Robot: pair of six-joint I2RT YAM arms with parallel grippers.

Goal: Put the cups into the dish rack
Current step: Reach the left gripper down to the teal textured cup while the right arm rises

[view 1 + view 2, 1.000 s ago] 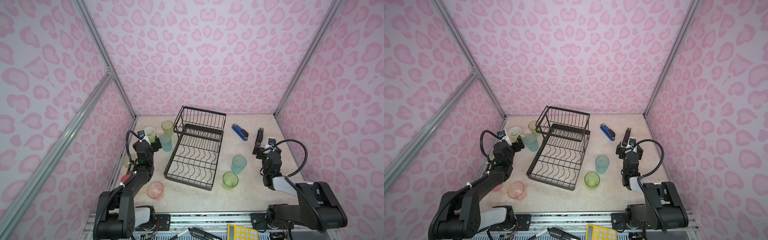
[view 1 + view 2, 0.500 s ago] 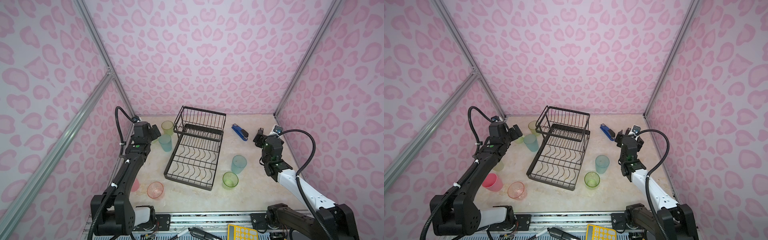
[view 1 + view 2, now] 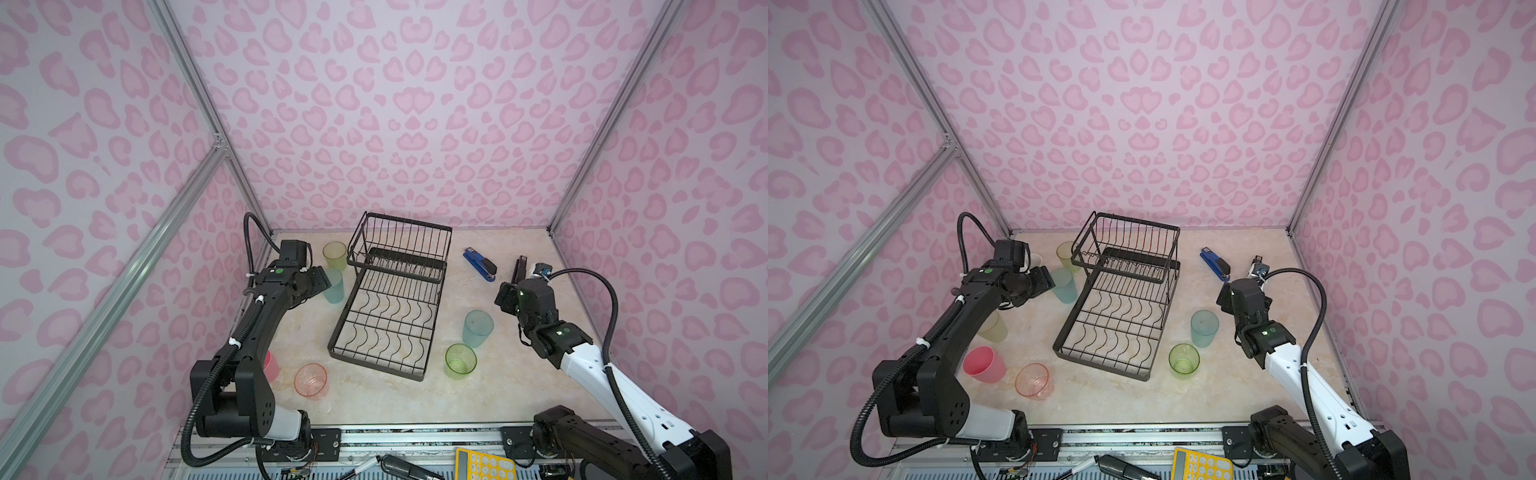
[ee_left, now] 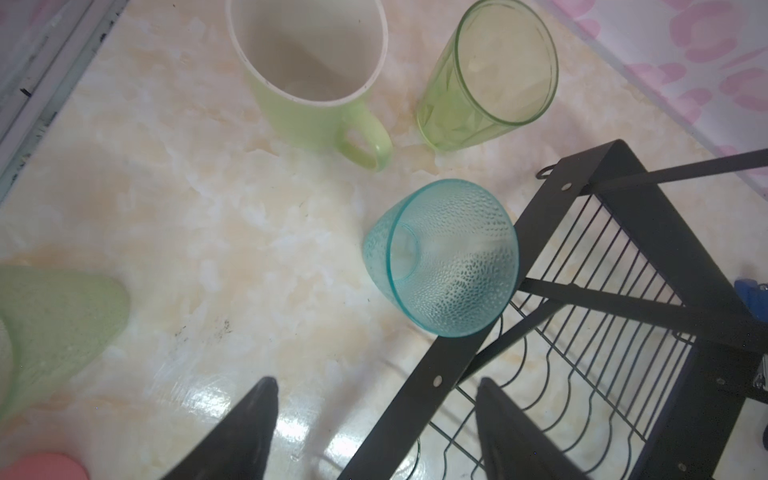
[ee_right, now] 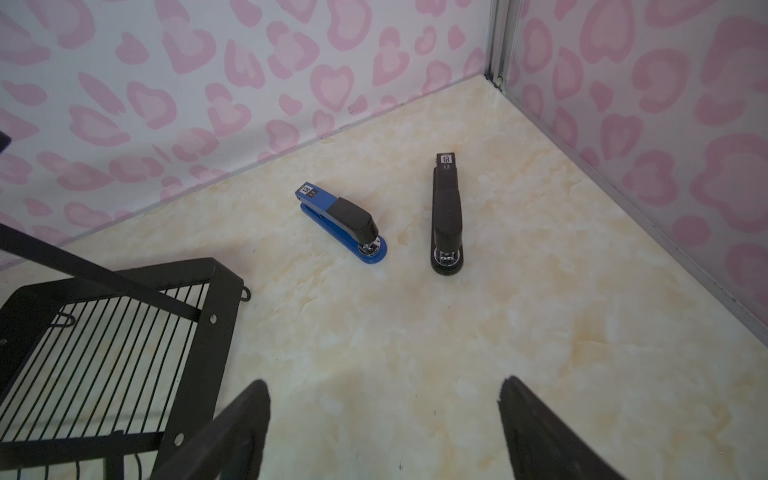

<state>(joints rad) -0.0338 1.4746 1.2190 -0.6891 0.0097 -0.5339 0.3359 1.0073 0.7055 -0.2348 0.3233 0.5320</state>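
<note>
The black wire dish rack [image 3: 374, 366] [image 3: 1100, 365] lies mid-table with nothing in it. By its left side stand a blue cup [image 3: 335, 286] [image 4: 444, 257], a green cup [image 3: 334, 255] [image 4: 486, 79] and a pale-green mug [image 4: 316, 83]. My left gripper [image 3: 322, 279] [image 4: 376, 382] hovers open just short of that blue cup, over the table. A beige cup [image 3: 992, 326], a solid pink cup [image 3: 984, 365] and a clear pink cup [image 3: 311, 380] stand near the front left. Right of the rack are a blue cup [image 3: 478, 328] and a green cup [image 3: 460, 360]. My right gripper [image 3: 505, 297] [image 5: 385, 380] is open above bare table.
A blue stapler [image 3: 480, 264] [image 5: 345, 224] and a black stapler [image 3: 519, 270] [image 5: 446, 216] lie at the back right. A yellow calculator [image 3: 484, 465] sits below the front edge. Pink patterned walls close in the left, back and right sides.
Both arms have shifted a little over the table. The left gripper has come beside the blue cup at the rack; the right gripper has moved inward, above bare table near the black stapler.
</note>
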